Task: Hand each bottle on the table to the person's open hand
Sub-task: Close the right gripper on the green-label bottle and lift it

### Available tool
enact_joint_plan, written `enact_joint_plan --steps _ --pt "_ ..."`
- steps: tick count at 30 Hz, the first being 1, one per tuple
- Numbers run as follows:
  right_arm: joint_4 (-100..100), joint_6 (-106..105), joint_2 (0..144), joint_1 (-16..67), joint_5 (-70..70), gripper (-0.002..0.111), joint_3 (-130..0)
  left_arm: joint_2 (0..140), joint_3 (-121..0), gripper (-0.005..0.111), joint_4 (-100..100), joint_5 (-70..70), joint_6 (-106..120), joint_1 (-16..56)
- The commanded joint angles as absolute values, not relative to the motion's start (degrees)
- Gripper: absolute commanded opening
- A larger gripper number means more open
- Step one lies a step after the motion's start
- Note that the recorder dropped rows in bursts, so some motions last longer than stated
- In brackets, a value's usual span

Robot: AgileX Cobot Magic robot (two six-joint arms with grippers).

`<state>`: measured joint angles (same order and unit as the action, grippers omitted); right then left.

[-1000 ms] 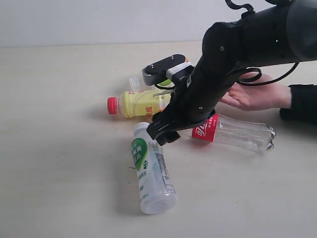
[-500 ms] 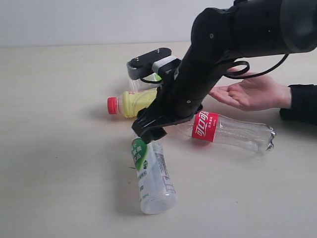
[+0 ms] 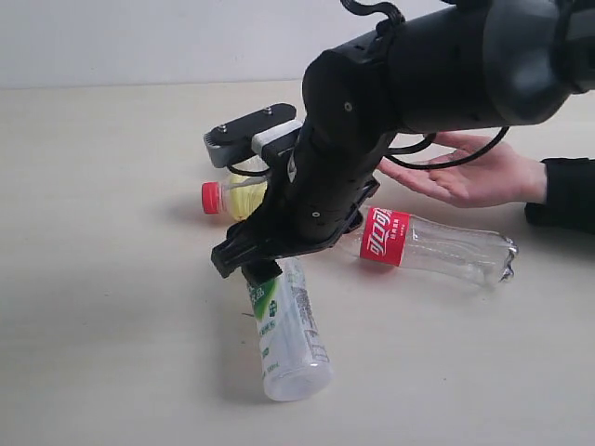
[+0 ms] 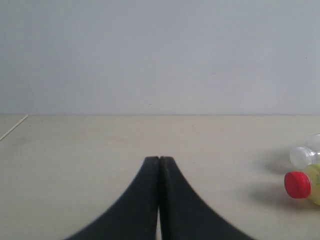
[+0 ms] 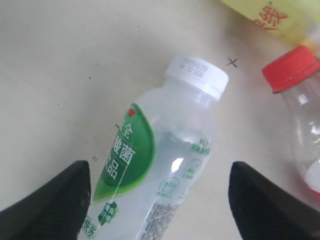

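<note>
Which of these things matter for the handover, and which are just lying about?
Job: white bottle, Coke bottle, yellow bottle, clear bottle, hand, open right tool.
Not in use: left tool, shut; bare table.

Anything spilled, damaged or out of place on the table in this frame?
No spill or damage shows. The white bottle, the Coca-Cola bottle and the yellow bottle all lie on their sides on the table, capped, pointing different ways, which looks like deliberate setup. The right gripper hangs open over the white bottle.
</note>
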<state>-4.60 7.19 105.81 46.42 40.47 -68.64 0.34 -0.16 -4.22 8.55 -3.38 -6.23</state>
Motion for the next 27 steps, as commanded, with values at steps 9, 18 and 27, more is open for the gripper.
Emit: enact_joint_plan --steps 9,18,27 --pt "-5.54 8.15 112.19 46.65 39.30 0.073 -69.06 0.00 0.00 0.002 -4.34 8.41 -3.45 -6.27" --pt "-5.63 7.56 114.43 46.65 39.30 0.073 -69.06 0.00 0.00 0.002 -4.34 8.41 -3.45 -6.27" --pt "-5.65 7.58 114.78 46.65 39.80 0.066 -69.06 0.00 0.00 0.002 -4.34 8.41 -3.45 -6.27"
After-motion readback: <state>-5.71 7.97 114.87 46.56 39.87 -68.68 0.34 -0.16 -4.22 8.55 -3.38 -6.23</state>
